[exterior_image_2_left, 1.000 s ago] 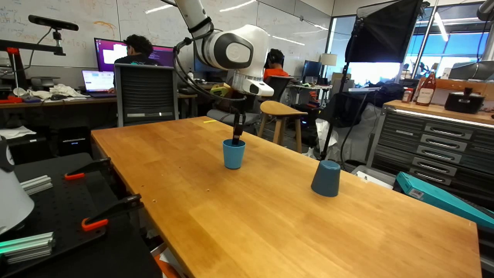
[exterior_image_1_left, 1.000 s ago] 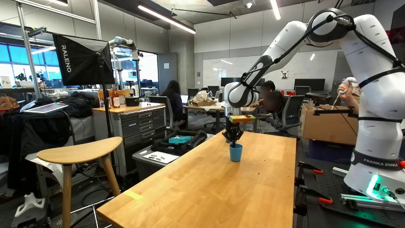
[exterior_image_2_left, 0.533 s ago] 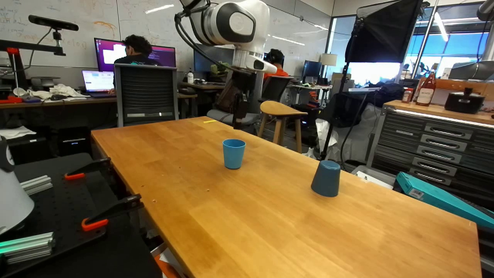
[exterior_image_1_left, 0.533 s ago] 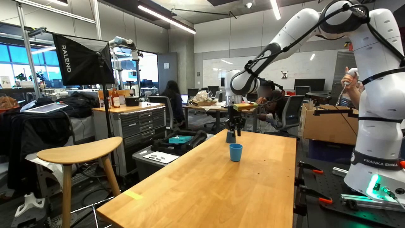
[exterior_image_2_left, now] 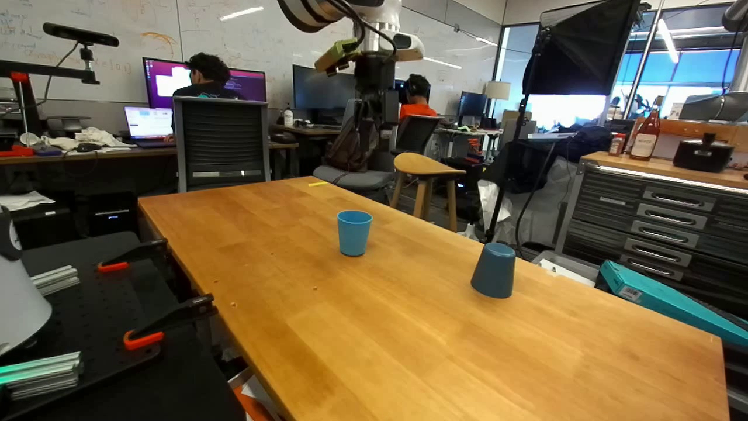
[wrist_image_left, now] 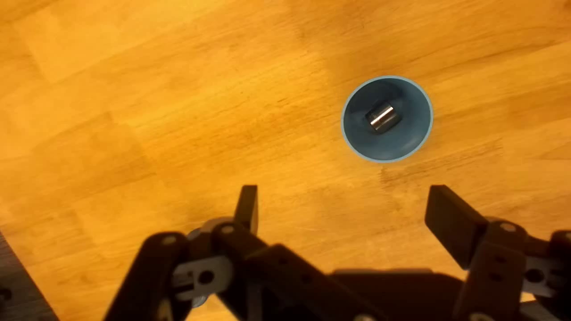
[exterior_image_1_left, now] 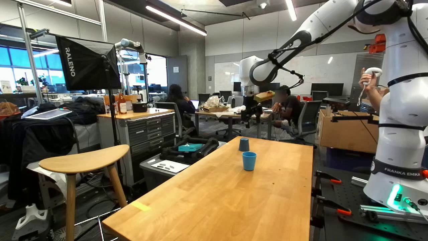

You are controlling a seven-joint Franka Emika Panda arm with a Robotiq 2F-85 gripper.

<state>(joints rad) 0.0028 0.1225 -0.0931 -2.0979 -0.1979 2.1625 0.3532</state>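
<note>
1 upright cup [exterior_image_2_left: 353, 237] blw fingers [wrist_image_left: 453, 223]

A metal cylinder [wrist_image_left: 383, 117] lies in an upright blue cup [exterior_image_2_left: 354, 235].

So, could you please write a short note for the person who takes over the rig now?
Gripper: wide open, holding nothing, above the table, touching nothing.
Things: light blue cup upright on the table; dark blue cup upside down, apart from it.
Done: small metal cylinder lies inside the light blue cup.
Left: probably nothing more with the metal cylinder; whether the dark blue cup covers anything is hidden.
</note>
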